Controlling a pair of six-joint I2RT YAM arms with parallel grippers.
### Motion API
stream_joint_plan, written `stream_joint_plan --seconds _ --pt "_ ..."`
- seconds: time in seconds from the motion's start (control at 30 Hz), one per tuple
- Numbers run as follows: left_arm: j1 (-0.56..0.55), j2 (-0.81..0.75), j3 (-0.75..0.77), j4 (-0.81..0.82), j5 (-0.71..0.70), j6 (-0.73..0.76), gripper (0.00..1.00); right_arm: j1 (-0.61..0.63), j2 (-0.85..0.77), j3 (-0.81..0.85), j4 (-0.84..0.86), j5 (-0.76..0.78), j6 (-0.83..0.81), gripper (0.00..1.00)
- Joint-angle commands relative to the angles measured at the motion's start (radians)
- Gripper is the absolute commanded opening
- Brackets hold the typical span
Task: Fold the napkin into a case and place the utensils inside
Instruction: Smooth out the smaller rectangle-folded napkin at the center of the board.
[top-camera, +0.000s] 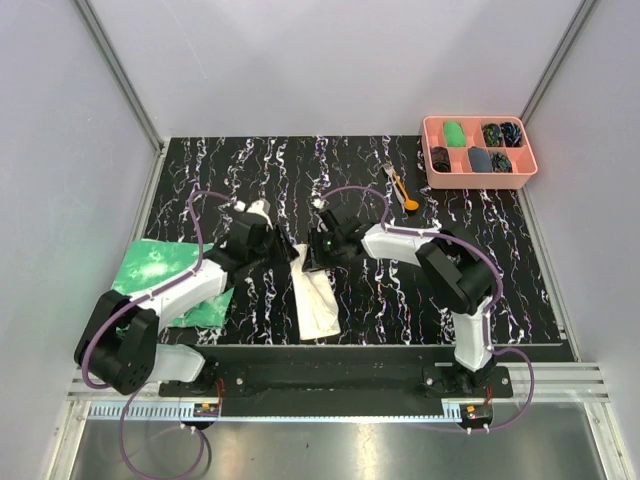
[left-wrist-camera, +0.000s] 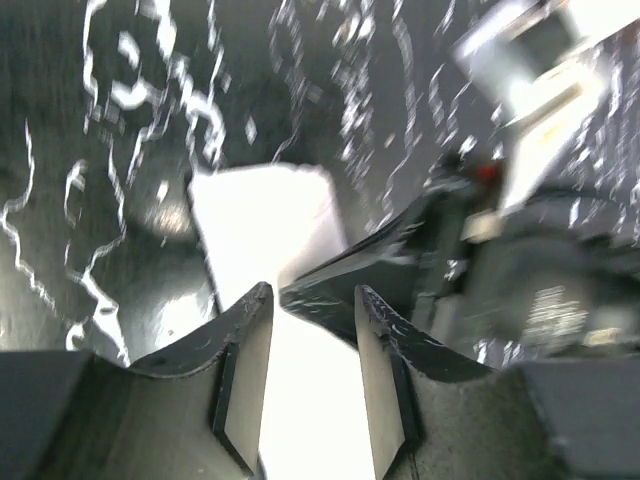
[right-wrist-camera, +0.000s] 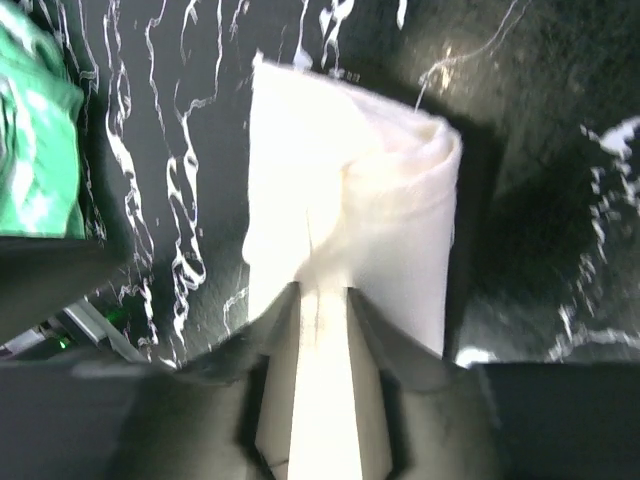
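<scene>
The cream-white napkin (top-camera: 318, 300) lies folded as a narrow strip near the table's front middle, its far end on the table by my two grippers. My right gripper (top-camera: 312, 258) is opening just over a puckered fold of the napkin (right-wrist-camera: 380, 190); in the right wrist view the right gripper (right-wrist-camera: 322, 290) has cloth showing through its narrow gap. My left gripper (top-camera: 280, 250) stands just left of it. In the left wrist view the left gripper (left-wrist-camera: 315, 295) is open over the napkin (left-wrist-camera: 265, 220), with a dark right finger (left-wrist-camera: 340, 290) just beyond its tips. The utensils (top-camera: 400, 186), a fork and an orange spoon, lie at the back right.
A pink compartment tray (top-camera: 530, 160) with dark and green items sits at the back right corner. A green-and-white mottled cloth (top-camera: 160, 270) lies at the left, under the left arm, and shows as the green cloth (right-wrist-camera: 40, 150) in the right wrist view.
</scene>
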Motion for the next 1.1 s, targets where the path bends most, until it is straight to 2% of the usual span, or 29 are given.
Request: stream_joint_plan --seconds 0.0,0.03,0.17,0.33,0.43,0.53,0.8,0.93,1.07 --pt "0.003 -0.041 -0.127 0.032 0.087 -0.016 0.41 -0.009 -0.125 -0.008 -0.082 -0.003 -0.048 0.41" --pt "0.002 -0.065 -0.149 0.037 0.112 -0.025 0.41 -0.01 -0.141 -0.008 -0.104 0.002 -0.067 0.48" --pt "0.002 -0.162 -0.238 0.038 0.167 -0.041 0.42 -0.006 -0.211 -0.029 -0.197 0.014 -0.114 0.6" --pt "-0.035 -0.263 -0.306 0.032 0.21 -0.099 0.39 0.037 -0.294 -0.066 -0.308 0.027 -0.162 0.7" --pt "-0.067 -0.282 -0.332 0.032 0.206 -0.133 0.41 0.092 -0.331 -0.084 -0.352 0.057 -0.163 0.81" --pt "-0.115 -0.263 -0.337 0.034 0.189 -0.151 0.42 0.14 -0.345 -0.106 -0.376 0.077 -0.153 0.87" --pt "-0.198 -0.223 -0.361 0.041 0.132 -0.211 0.32 0.217 -0.306 -0.088 -0.411 0.167 -0.133 0.86" --pt "-0.205 -0.217 -0.373 0.032 0.104 -0.232 0.28 0.244 -0.286 -0.08 -0.432 0.201 -0.121 0.83" --pt "-0.23 -0.199 -0.372 0.034 0.085 -0.252 0.25 0.272 -0.257 -0.06 -0.463 0.249 -0.11 0.75"
